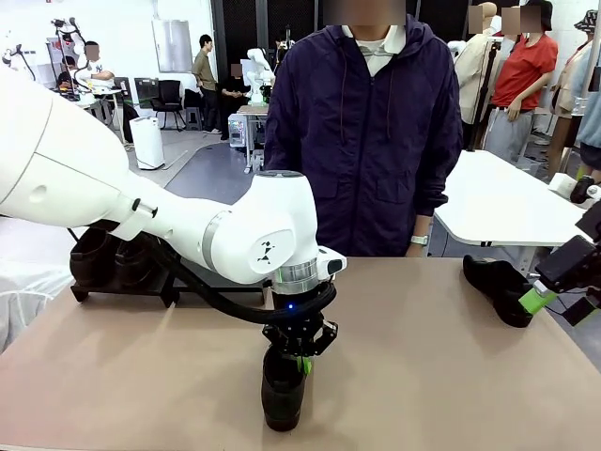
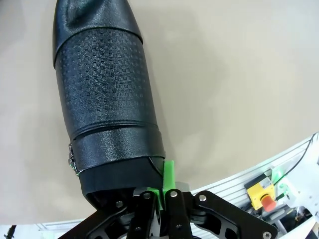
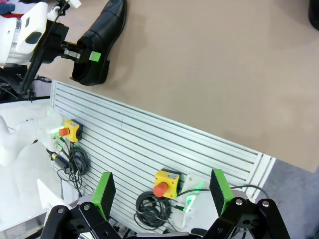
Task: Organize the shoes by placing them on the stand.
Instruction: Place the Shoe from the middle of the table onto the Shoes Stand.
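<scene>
Front view: left end effector (image 1: 299,355) clamped on right side collar of near shoe (image 1: 282,399) — shoe rests on surface (image 1: 423,376), front middle. Second shoe (image 1: 498,289) on surface, far right. Two more shoes (image 1: 105,258) sit on stand (image 1: 122,293), far left, partly hidden by arm.

Left wrist view: green pads (image 2: 169,174) pinched on near shoe's right side rim, toe pointing away.

Right wrist view: right end effector (image 3: 162,191) spread wide, holding nothing — above slatted edge rail (image 3: 149,134).
</scene>
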`<state>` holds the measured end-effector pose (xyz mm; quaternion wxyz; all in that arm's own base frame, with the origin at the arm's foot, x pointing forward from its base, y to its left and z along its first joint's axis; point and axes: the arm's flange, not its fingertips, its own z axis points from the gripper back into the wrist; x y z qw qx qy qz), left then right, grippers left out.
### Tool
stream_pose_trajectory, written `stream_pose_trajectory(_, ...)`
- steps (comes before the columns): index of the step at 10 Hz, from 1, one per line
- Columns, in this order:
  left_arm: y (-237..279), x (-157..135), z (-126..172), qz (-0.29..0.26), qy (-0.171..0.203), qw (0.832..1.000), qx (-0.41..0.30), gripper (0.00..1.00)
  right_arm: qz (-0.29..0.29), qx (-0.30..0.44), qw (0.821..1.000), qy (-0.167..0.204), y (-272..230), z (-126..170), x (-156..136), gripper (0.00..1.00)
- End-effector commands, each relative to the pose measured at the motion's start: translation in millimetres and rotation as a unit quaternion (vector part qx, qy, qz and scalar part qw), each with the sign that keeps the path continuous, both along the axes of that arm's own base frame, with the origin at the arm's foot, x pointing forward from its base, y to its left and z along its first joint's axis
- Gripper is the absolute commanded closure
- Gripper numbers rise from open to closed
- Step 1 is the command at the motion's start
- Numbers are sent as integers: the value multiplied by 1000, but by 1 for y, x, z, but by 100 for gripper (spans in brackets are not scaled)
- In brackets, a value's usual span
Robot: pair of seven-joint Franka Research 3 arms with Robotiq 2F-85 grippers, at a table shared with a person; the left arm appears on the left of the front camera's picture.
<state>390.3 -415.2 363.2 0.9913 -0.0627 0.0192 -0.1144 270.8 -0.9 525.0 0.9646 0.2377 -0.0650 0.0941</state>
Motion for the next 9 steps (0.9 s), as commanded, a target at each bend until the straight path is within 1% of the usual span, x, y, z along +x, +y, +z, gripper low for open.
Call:
stream_pose_trajectory(1,-3,3,3,6,-3,1000,7,100,3,5,1000,0,-1,0,0,0)
stream_pose_trajectory(3,-3,3,3,7,-4,1000,9,100,3,5,1000,0,-1,0,0,0)
stream_pose_trajectory(4,-1,2,7,11,-11,1000,11,100,3,5,1000,0,-1,0,0,0)
stream_pose_trajectory(5,5,-1,19,14,-23,1000,6,100,3,5,1000,0,-1,0,0,0)
stream_pose_trajectory(6,19,-9,46,25,-48,999,2,100,3,5,1000,0,-1,0,0,0)
stream_pose_trajectory(7,36,-25,83,23,-75,997,-8,100,3,5,1000,0,-1,0,0,0)
stream_pose_trajectory(8,53,-49,125,20,-115,993,-11,100,3,5,1000,0,-1,0,0,0)
stream_pose_trajectory(9,66,-68,151,22,-140,990,4,100,3,5,1000,0,-1,0,0,0)
